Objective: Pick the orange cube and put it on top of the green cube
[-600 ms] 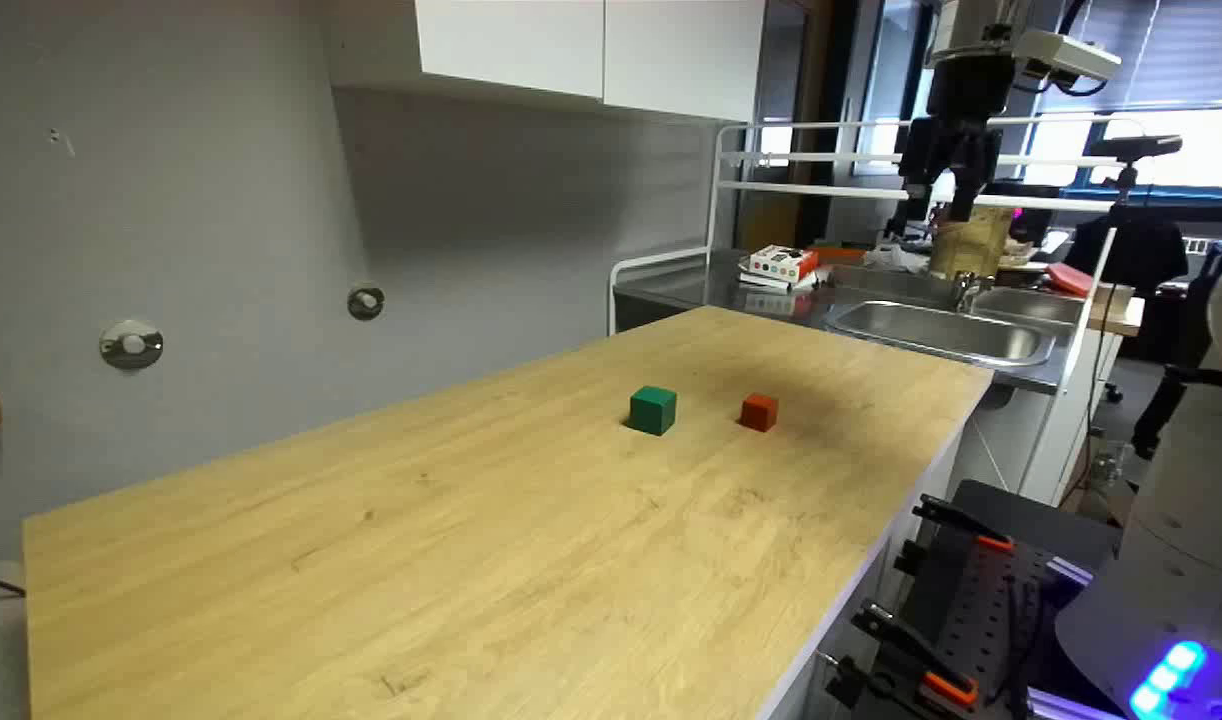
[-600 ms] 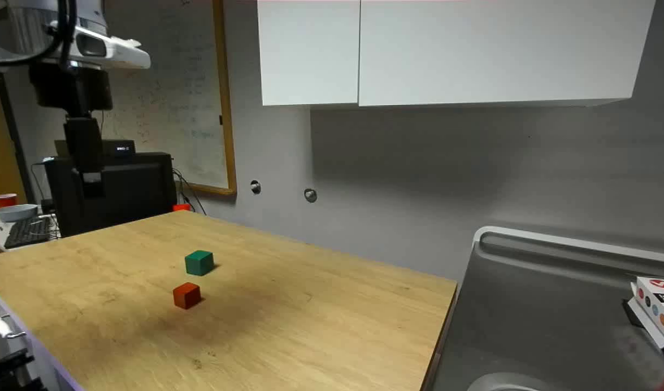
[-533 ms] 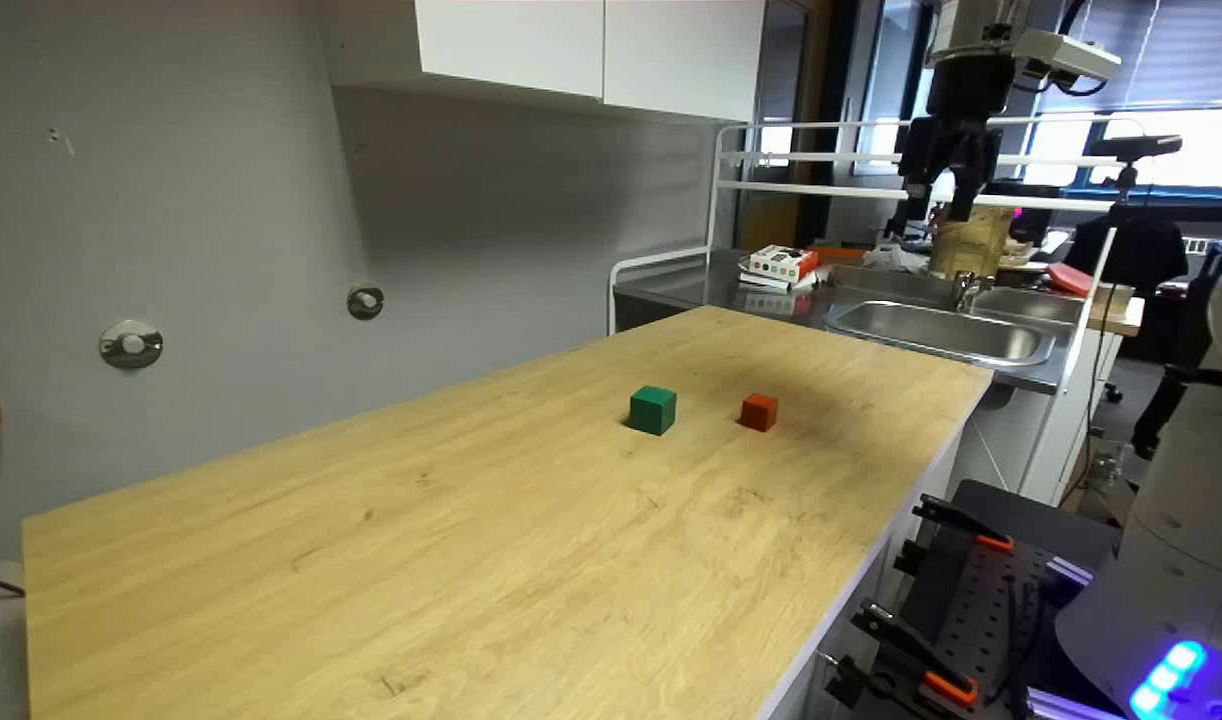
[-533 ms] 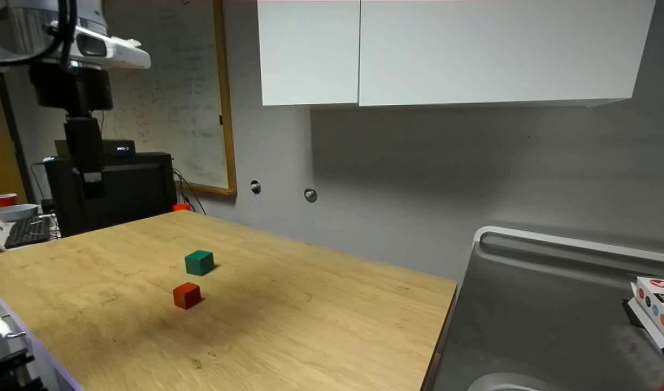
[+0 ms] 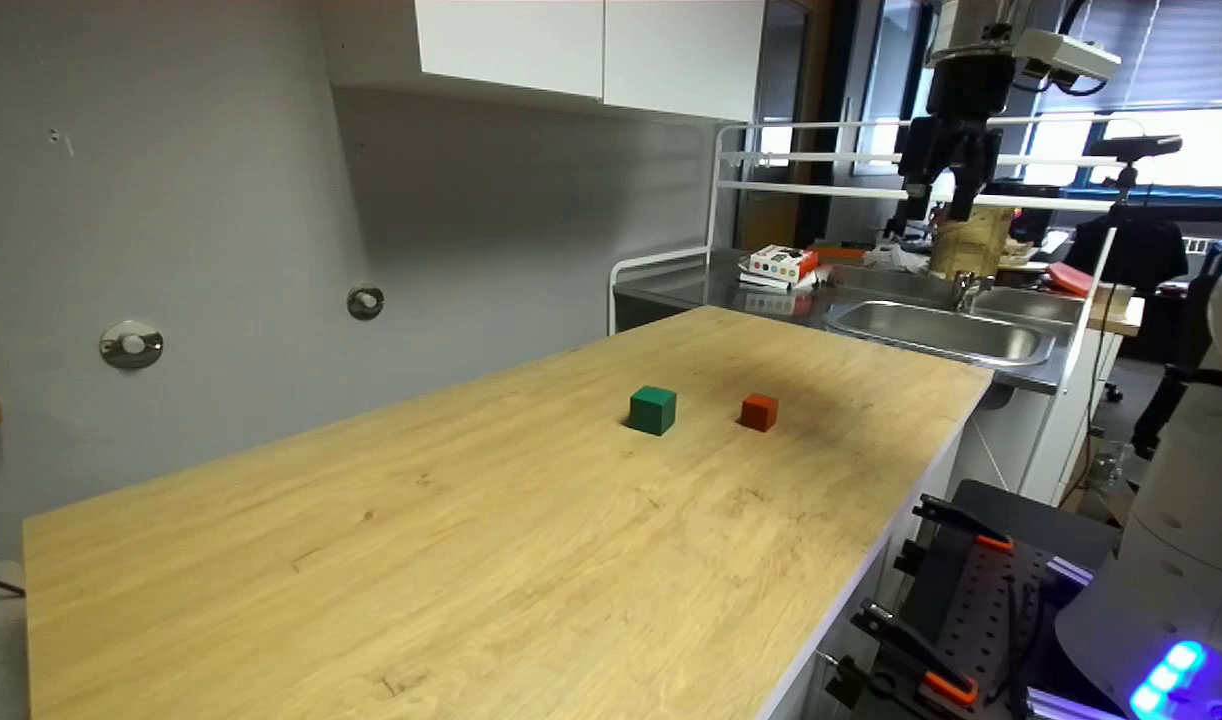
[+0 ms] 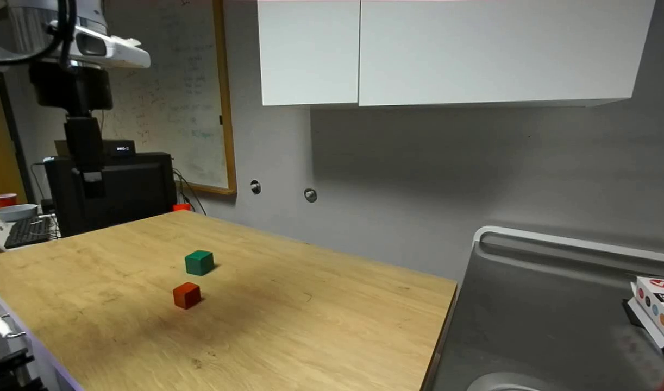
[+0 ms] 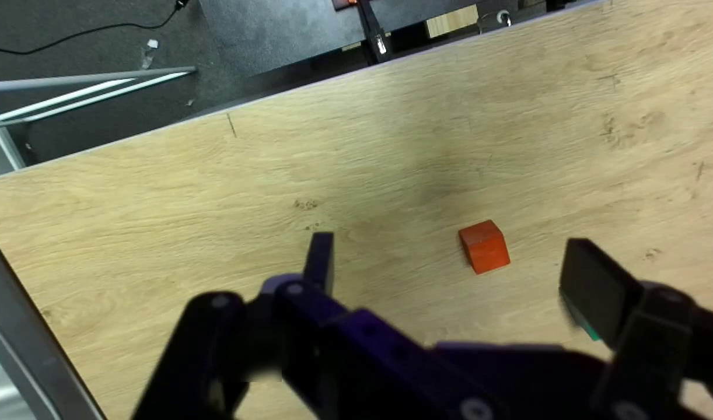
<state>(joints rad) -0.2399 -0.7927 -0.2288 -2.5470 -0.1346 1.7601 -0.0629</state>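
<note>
Wrist view, orange cube (image 7: 485, 247), well below tool (image 7: 451, 252)

Wrist view: green cube (image 7: 590, 331) mostly behind tool (image 7: 454, 256)

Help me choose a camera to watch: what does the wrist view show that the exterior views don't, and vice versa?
Wrist view only: the orange cube framed between the open jaws.

Both exterior views only: the cabinet, the box, the wall and the green cube whole.

Shared: both cubes, table and jaws, though the wrist view catches just a sliver of the green cube.
</note>
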